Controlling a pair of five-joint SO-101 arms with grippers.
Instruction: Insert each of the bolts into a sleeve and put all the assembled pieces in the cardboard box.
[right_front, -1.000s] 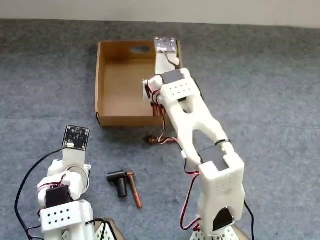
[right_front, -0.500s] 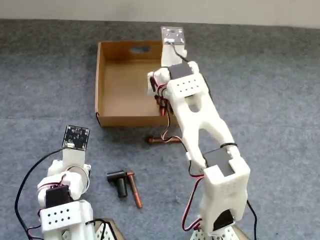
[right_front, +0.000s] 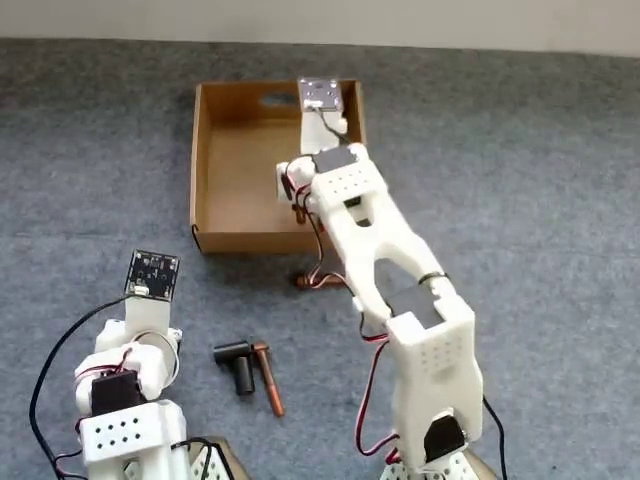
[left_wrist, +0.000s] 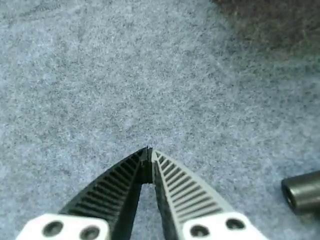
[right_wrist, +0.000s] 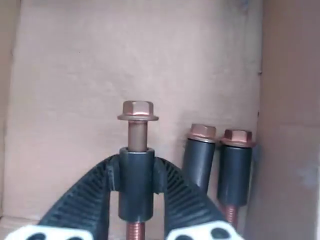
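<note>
Grey carpeted table (right_front: 540, 200), loose parts on it.
Cardboard box (right_front: 196, 160) toward far edge; copper bolt (right_front: 303, 281) just before it; two black sleeves (right_front: 238, 362) beside a second bolt (right_front: 268, 380) toward near edge.

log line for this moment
right gripper: shut on sleeved bolt over cardboard box | left gripper: shut, empty | inside: two assembled pieces

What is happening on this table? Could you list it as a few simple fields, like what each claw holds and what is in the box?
Right gripper: shut on an assembled piece, a bolt in a sleeve, over the cardboard box
In the box: two finished pieces, side by side near a wall
Left gripper: shut, empty, above the grey carpet
Loose outside the box: two black sleeves, one bolt beside them, and a second bolt near the box, partly hidden by the right arm
</note>
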